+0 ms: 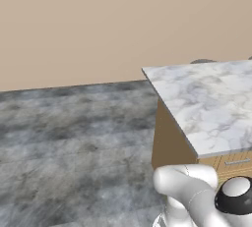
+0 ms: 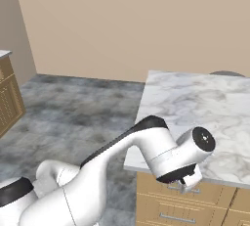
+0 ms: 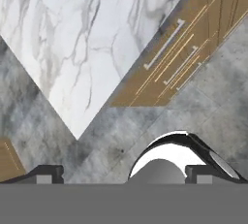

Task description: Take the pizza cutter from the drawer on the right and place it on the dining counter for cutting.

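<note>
The dining counter (image 1: pixel 211 98) is a white marble slab with grey veins, with one corner towards me; it also appears as the dining counter (image 2: pixel 195 102) and the dining counter (image 3: pixel 72 39). Below its near edge are shut light-wood drawer fronts (image 2: pixel 171 203) with slim metal handles (image 3: pixel 164 43). The pizza cutter is out of view. My gripper (image 3: pixel 125 174) hangs open above the counter's corner and the floor, with nothing between its fingertips (image 3: pixel 48 173). My hand (image 2: pixel 183 176) sits just off the counter's near edge, above the drawer fronts.
Grey mottled floor (image 1: pixel 74 137) stretches left of the counter to a beige wall (image 1: pixel 98 24). Another light-wood cabinet (image 2: pixel 10 98) stands at the far left. A dark rounded shape (image 2: pixel 227 73) peeks over the counter's far edge.
</note>
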Robot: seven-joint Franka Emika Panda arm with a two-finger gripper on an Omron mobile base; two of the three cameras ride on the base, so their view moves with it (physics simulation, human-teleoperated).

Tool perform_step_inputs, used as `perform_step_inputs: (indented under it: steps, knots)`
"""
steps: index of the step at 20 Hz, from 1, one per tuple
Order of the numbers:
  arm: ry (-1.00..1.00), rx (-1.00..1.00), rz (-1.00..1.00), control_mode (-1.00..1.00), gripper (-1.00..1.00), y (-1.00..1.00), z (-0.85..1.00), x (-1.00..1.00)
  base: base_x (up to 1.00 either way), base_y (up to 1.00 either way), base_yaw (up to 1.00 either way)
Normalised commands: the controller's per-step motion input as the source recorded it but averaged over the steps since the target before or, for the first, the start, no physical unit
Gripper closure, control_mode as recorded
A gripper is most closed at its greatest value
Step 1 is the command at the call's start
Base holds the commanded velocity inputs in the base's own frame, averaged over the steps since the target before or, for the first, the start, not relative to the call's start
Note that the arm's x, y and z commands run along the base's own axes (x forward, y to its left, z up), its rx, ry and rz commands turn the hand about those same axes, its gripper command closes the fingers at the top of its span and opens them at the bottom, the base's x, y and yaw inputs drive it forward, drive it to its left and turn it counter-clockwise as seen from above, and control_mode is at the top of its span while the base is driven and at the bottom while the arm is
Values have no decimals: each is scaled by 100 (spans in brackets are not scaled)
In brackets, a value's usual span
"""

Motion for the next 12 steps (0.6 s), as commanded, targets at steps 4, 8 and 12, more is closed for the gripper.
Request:
perform_step_inputs:
  steps: [4,8,12]
  knots:
    - [-10,9,-7,-100,-100,-43,-61,-4,0,0,0]
    - [-10,21,-14,-100,-100,-49,-74,0,0,0,0]
    - [-5,20,-21,-100,-100,-40,-58,0,0,0,0]
